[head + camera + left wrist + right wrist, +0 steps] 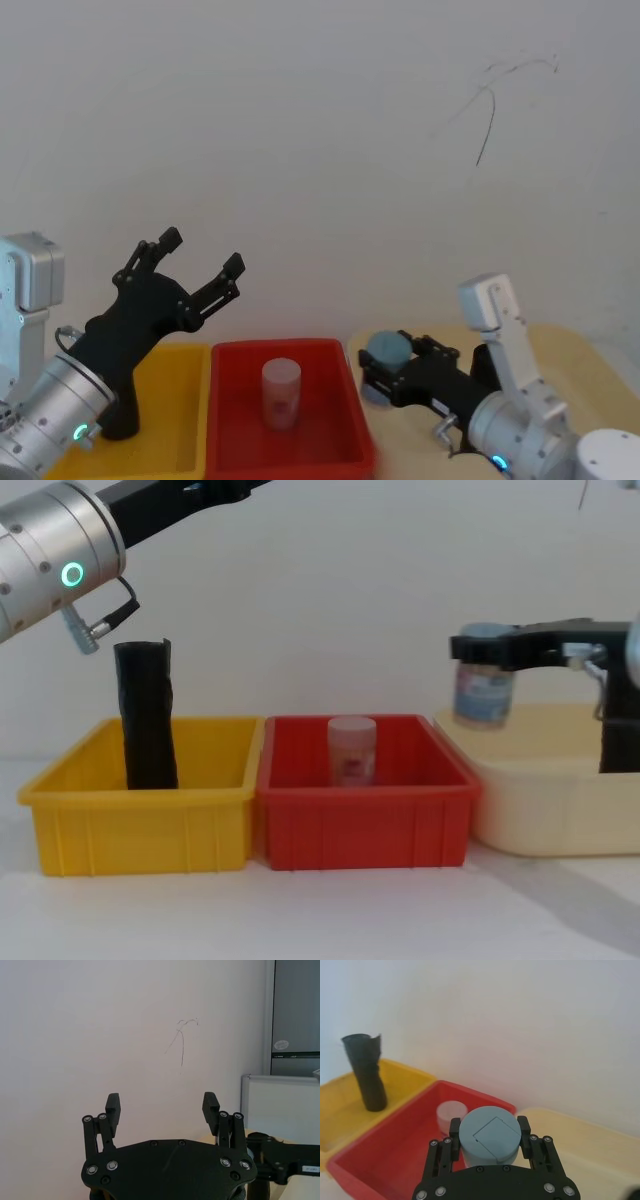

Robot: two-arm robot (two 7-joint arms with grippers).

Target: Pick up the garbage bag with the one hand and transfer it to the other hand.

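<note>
Left hand (203,258) raised on silver arm, green ring lit, fingers (113,1106) spread wide, nothing between them. Right hand (381,368) lower, reaching forward level, blue ring lit, fingers closed on a blue-lidded jar (490,1131).

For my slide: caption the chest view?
Garbage bag upright in yellow bin; right gripper holds blue-lidded jar above cream bin.
</note>
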